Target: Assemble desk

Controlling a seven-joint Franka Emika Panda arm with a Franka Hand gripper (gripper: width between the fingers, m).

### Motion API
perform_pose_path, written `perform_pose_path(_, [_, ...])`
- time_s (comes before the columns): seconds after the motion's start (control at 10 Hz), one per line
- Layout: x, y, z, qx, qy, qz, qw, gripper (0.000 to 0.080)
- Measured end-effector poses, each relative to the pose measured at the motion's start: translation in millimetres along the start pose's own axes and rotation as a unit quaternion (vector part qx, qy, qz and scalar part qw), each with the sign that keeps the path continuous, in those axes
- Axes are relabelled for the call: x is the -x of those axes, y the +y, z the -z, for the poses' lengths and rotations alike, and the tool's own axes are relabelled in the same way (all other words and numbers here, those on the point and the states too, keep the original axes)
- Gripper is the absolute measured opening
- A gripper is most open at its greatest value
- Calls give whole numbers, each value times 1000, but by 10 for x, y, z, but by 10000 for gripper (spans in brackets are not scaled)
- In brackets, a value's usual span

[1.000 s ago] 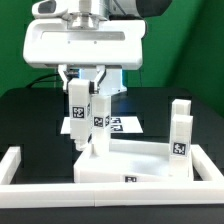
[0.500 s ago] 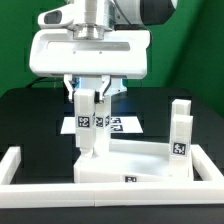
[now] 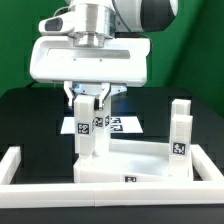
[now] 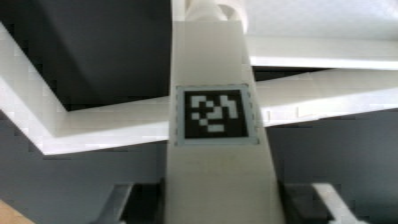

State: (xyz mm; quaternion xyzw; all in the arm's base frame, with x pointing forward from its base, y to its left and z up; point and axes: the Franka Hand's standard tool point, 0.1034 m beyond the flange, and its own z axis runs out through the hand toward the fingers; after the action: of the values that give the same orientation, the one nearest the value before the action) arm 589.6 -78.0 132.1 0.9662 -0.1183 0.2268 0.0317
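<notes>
The white tabletop panel (image 3: 140, 160) lies flat on the black table with its rim up. My gripper (image 3: 88, 103) is shut on a white leg block (image 3: 86, 132). It holds the block upright, with the lower end at the panel's near corner on the exterior view's left. In the wrist view the tagged leg block (image 4: 217, 110) runs down between my fingers (image 4: 135, 196) onto the panel's rim (image 4: 107, 125). Two more leg blocks (image 3: 180, 128) stand upright on the panel's side at the exterior view's right.
The low white border wall (image 3: 22, 165) runs along the front and both sides of the table. The marker board (image 3: 122, 123) lies flat behind the tabletop panel. A green backdrop stands at the back.
The gripper has moved down slightly. The leg block in it stayed upright and moved down with it at the panel's corner.
</notes>
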Motion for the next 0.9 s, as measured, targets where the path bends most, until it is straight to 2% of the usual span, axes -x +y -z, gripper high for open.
perform_pose_path(0.3, [-65,-59,-43,-1,4,-7,1000,290])
perform_pose_path(0.7, [44,-64,-124,4,-2,-3,1000,290])
perform_pose_path(0.9, [27,-69,-146,10,12,1,1000,290])
